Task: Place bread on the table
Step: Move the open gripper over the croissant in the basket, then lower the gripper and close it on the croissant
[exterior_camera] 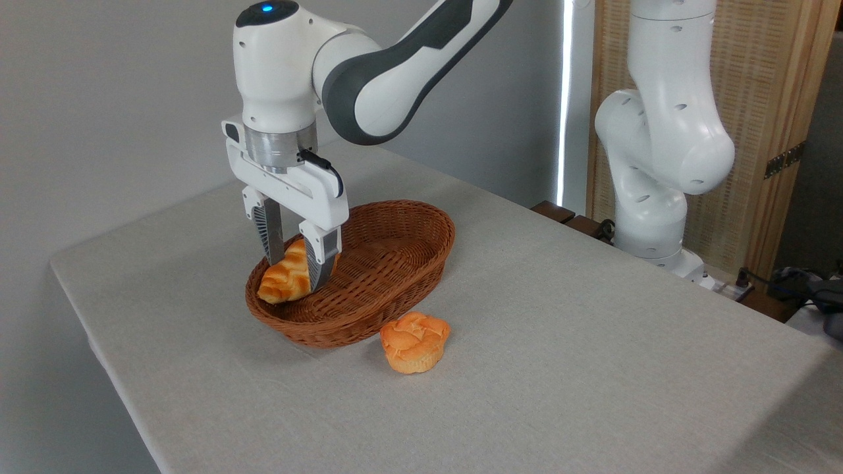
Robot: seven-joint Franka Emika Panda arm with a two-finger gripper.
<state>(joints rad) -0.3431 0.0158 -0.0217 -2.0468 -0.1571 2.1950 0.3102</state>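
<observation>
Hanging over the near-left end of the basket [369,276], the end effector [295,268] points straight down with its two fingers [323,260] on either side of the bread [286,276]. The fingers are open around the loaf near its upper end, one on the far side and one on the near side, and both seem to touch the crust. The bread sits tilted between them: its lower end points down and to the left of the end effector, close to the basket rim, and its upper end is partly hidden behind the near finger. I cannot tell if the lower tip rests on the basket or is already free of it.

The loaf looks light, and its crust looks firm and a little glossy, so I think it could slip or turn in the grip if the hold is far from its middle. Because the fingers are toward one end, the long free part may swing down like a lever. A hold closer to the middle, across the short width, would be steadier in my opinion. The scored grooves in the crust could help the fingers to keep their place.

In front and to the right of the end effector, a small orange bun [415,342] stands on the desk [593,368], just beside the basket. Free cloth lies in front and at the right side for putting the bread down.
</observation>
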